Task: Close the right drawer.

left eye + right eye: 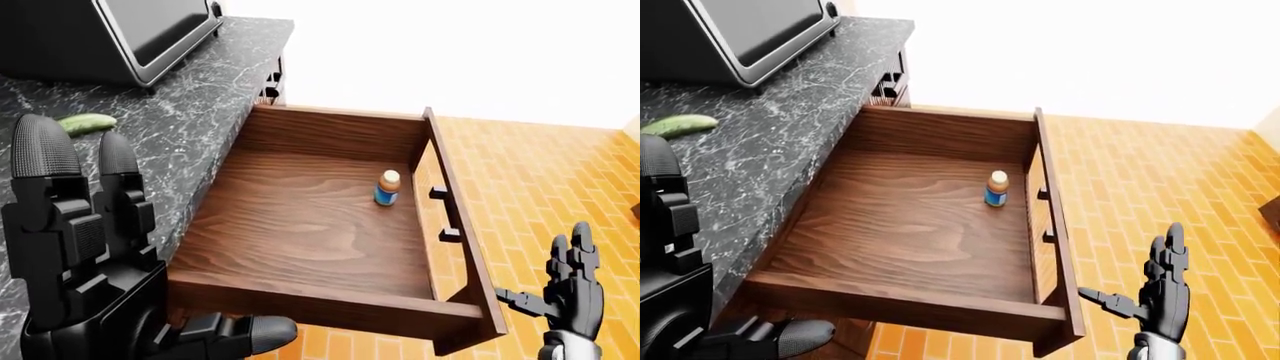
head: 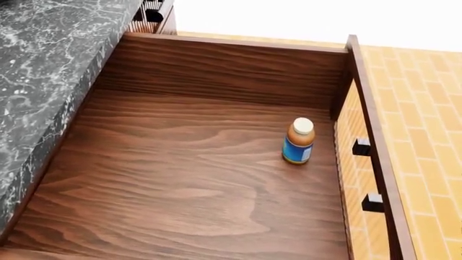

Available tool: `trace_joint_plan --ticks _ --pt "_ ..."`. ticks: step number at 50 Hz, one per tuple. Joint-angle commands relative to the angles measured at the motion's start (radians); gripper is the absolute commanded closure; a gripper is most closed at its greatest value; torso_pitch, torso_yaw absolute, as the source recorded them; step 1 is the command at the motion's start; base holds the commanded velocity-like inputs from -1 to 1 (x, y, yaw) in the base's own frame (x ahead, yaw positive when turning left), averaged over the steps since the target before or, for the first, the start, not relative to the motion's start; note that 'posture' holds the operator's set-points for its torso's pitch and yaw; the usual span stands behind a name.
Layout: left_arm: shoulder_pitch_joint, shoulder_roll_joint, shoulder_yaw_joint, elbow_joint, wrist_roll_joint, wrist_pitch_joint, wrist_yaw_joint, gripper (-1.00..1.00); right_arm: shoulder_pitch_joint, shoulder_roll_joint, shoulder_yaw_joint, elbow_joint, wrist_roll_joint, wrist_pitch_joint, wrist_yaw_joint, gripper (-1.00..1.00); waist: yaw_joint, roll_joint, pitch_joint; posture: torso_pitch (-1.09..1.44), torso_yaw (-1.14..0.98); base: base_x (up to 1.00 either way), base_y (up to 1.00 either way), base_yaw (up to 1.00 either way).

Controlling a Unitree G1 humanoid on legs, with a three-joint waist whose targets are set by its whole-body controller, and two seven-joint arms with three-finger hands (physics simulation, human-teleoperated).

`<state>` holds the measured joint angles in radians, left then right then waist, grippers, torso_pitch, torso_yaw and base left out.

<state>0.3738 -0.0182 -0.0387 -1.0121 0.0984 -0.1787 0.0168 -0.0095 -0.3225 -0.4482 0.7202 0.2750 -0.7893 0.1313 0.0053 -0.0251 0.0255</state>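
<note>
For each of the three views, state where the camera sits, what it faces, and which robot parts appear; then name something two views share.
Left-eye view: on the head, facing the open drawer; left hand and right hand show.
Head view: looks steeply down into the drawer; no robot parts.
Right-eye view: nearly the same scene.
Shared: the bottle and the counter.

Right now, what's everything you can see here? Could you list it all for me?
drawer: one, brown wood, pulled wide open from under the counter, two dark handle mounts on its front panel
bottle: one, orange-brown with blue label and white cap, upright inside the drawer near the front panel
counter: one, dark grey marble, left of the drawer
microwave oven: one, dark with grey trim, on the counter at top left
cucumber: one, green, lying on the counter
floor: orange brick tiles, right of the drawer
left robot hand: black, fingers open, raised at bottom left
right robot hand: black, fingers open, right of the drawer front, not touching
</note>
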Motion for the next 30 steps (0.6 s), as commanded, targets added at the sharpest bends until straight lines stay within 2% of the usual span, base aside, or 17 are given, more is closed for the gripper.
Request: trace_joint_plan --ticks 1,18,30 --pt "-0.004 0.000 0.001 -0.035 -0.003 -0.021 0.000 -1.00 -0.022 -0.018 0.001 -0.015 -0.005 -0.045 -0.009 -1.00 0.001 -0.006 -0.011 0.00 0.00 0.00 0.00 0.00" --pt "-0.002 -0.001 0.002 -0.035 -0.003 -0.021 -0.002 -1.00 -0.126 0.000 0.124 0.199 -0.045 -0.157 -0.031 -1.00 0.001 -0.008 -0.014 0.00 0.00 0.00 0.00 0.00" --pt "-0.003 -0.001 -0.002 -0.035 0.001 -0.020 0.001 -1.00 -0.149 0.005 0.158 0.253 -0.049 -0.183 -0.030 -1.00 0.002 -0.014 -0.012 0.00 0.00 0.00 0.00 0.00"
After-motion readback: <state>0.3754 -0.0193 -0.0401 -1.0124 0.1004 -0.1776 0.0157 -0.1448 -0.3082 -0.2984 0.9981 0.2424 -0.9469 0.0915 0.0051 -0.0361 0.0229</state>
